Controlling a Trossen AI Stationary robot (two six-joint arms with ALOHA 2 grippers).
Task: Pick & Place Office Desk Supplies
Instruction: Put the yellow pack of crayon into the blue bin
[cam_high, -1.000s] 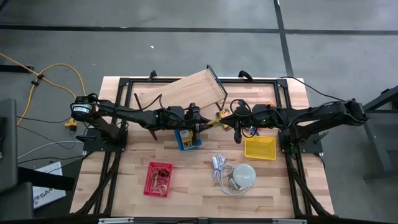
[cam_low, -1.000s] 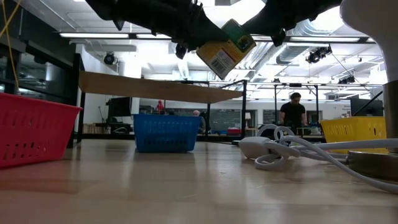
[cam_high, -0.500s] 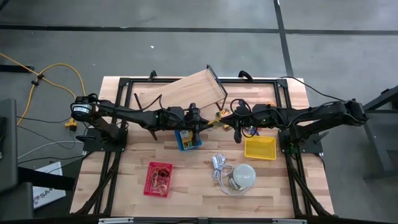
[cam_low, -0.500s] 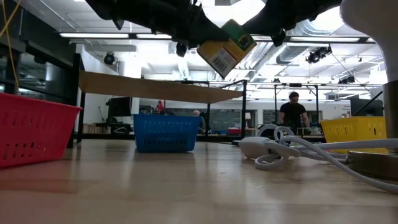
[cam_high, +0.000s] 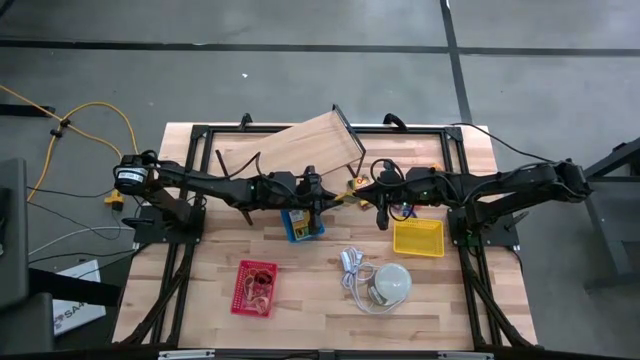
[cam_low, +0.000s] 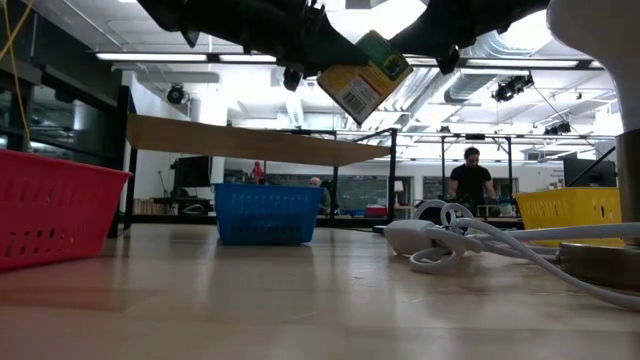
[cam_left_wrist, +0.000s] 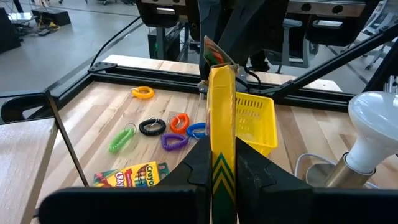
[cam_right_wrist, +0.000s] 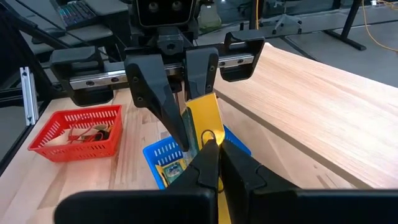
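Note:
A yellow-green printed packet hangs high to the right of the blue basket, tilted, with a barcode on its lower face. My left gripper comes from the table's left and my right gripper from the right; both are shut on the packet, meeting at mid-table. In the left wrist view the packet shows edge-on. Coiled loops, orange, purple and green, lie on the wood with a crayon box. My left gripper pinches the packet's flat faces near its left end between its two fingers, coming about level from the table's left. The packet stands on edge, lifted clear. My right gripper pinches the packet's opposite end between its two fingers, coming nearly level from the table's right. The packet spans the gap between both grippers, clear of the basket.
A red basket holding tan bands sits near the front left, a yellow basket at the right. A white dome lamp with its cord lies at the front. A raised wooden board stands at the back.

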